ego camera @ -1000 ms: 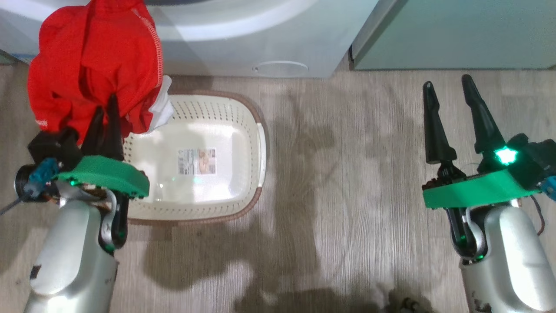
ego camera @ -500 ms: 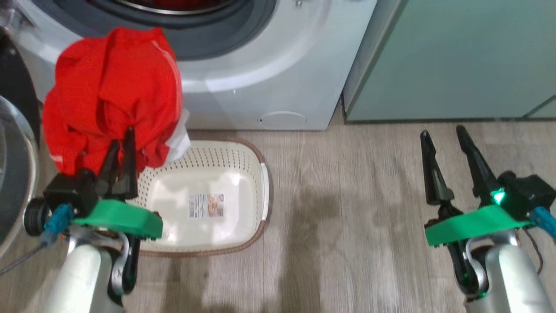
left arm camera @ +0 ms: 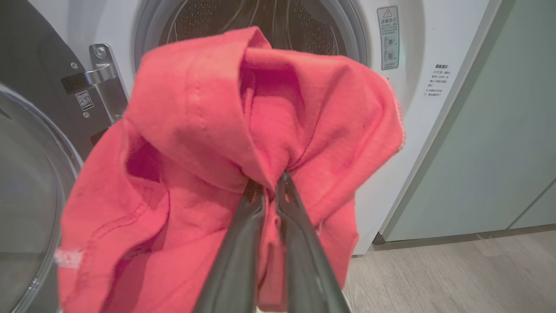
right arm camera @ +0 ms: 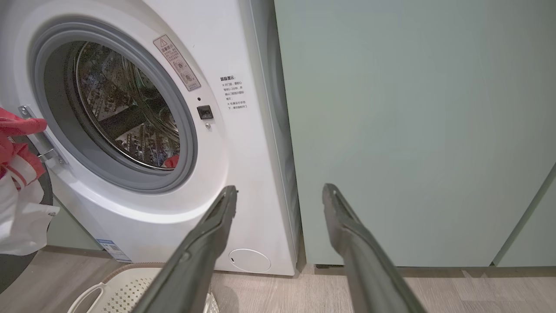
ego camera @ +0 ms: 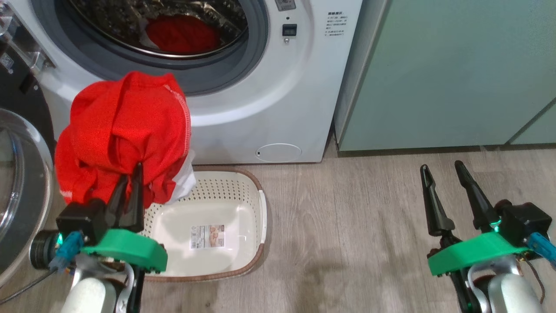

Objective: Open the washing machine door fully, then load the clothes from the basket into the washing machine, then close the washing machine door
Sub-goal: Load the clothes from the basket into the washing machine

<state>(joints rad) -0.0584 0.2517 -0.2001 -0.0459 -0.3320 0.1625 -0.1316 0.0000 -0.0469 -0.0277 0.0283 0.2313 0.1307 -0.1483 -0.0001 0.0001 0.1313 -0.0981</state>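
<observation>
Left gripper [ego camera: 131,174]: pinched shut on a bunched fold of the red garment [ego camera: 121,130], which it holds up over the far-left corner of the basket [ego camera: 263,213], just in front of the washing machine [ego camera: 278,87] mouth.
Right gripper [ego camera: 441,166]: fingers spread wide with nothing between them, well off to the right above the floor [ego camera: 347,226].
Washing machine door [ego camera: 15,174]: swung out on the left, just beside the hanging cloth.
Snag risk: loose folds droop well below the pinch. I'd say they could drag on the gasket [ego camera: 256,43] and leave a tail outside.
Slip risk: only a small pinch of thin fabric is gripped, so a sharp swing might shake it free.
Hinge risk: the metal hinge [left arm camera: 100,74] sits close to the left of the cloth and could catch a trailing hem.
Load so far: another red piece [ego camera: 182,34] lies in the drum [ego camera: 108,21]. The basket floor looks bare but for its label sticker [ego camera: 207,236], and the covered corner can't be judged.
Garment: soft, thin and crumpled, with white stitching and a white panel hanging down.
Basket: cream perforated plastic, a rounded rectangle with a brown woven-look rim.
Machine: smooth white shell, grey rubber ring, perforated steel inside, round service flap [ego camera: 278,152].
Door: bulging clear glass in a glossy black surround.
</observation>
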